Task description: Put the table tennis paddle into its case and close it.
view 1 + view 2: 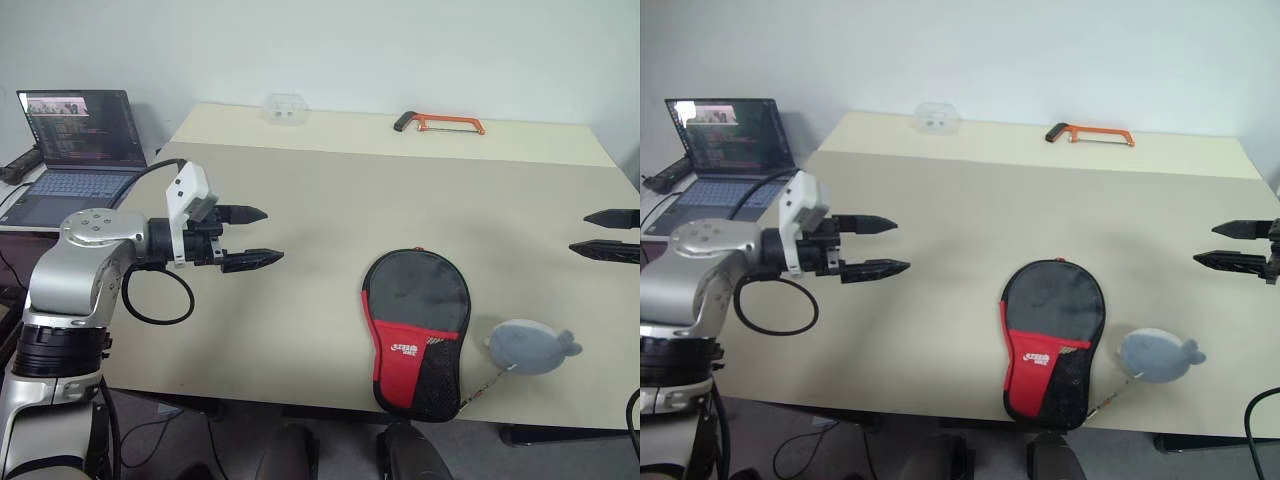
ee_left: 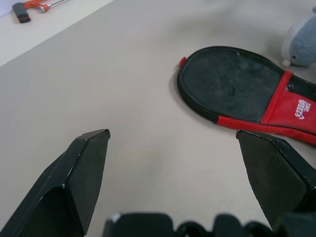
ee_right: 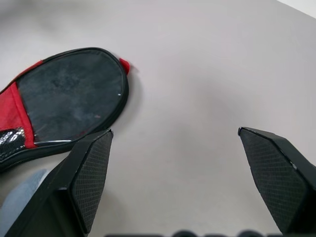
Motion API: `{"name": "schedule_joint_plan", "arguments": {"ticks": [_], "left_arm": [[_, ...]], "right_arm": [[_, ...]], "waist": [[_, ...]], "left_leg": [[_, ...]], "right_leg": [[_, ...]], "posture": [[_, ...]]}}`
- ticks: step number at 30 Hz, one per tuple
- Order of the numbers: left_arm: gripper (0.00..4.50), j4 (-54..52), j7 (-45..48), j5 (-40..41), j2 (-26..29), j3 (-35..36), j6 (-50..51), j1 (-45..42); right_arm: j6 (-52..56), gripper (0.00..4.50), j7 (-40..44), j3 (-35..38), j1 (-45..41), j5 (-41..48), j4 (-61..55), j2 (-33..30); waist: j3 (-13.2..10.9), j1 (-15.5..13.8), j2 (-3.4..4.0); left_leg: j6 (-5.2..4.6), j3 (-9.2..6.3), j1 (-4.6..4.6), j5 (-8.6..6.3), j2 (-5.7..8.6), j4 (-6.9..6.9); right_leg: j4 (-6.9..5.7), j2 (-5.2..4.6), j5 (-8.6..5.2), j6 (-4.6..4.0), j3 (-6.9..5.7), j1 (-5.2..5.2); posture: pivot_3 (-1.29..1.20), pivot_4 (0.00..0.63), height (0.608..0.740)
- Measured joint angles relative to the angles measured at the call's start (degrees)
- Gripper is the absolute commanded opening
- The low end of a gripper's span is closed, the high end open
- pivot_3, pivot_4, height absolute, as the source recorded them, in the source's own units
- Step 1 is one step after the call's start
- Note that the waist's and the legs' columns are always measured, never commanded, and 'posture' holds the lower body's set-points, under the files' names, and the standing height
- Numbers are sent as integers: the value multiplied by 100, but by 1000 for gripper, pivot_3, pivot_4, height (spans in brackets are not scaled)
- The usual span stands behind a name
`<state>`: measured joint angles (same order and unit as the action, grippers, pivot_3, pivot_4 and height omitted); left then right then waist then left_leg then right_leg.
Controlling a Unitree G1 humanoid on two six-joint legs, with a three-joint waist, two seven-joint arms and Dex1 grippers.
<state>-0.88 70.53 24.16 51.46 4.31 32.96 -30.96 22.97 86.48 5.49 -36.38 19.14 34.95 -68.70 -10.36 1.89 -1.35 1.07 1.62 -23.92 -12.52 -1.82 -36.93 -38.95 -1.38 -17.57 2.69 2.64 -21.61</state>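
Right fingers [image 1: 612, 233] cut off at frame edge

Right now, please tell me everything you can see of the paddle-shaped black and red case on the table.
The paddle-shaped black and red soft case lies flat on the beige table, near its front edge, round end pointing to the far side. The round part looks dark under a clear plastic face; below it sit a red panel with a white logo and black mesh. A small red tab shows at the round end. A grey-blue plush toy lies close beside its narrow end. Neither hand touches it.
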Motion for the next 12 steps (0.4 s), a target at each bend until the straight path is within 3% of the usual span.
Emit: {"name": "schedule_joint_plan", "arguments": {"ticks": [5, 12], "left_arm": [[4500, 55, -86, -56, 330, 100, -87, 137], [4500, -346, -366, -25, 373, 308, 35, 759]], "right_arm": [[43, 4469, -13, 20, 349, 132, -985, 85], [254, 4469, -142, 19, 476, 346, -1927, 290]], "waist": [[-6, 3, 11], [-8, -13, 10]], "left_leg": [[0, 4, -7, 0, -2, 0], [0, 1, -9, 0, -2, -4]], "right_leg": [[-6, 0, 0, 0, 5, -11], [-7, -2, 0, 0, 0, -10]], "posture": [[0, 150, 740], [0, 150, 740]]}}
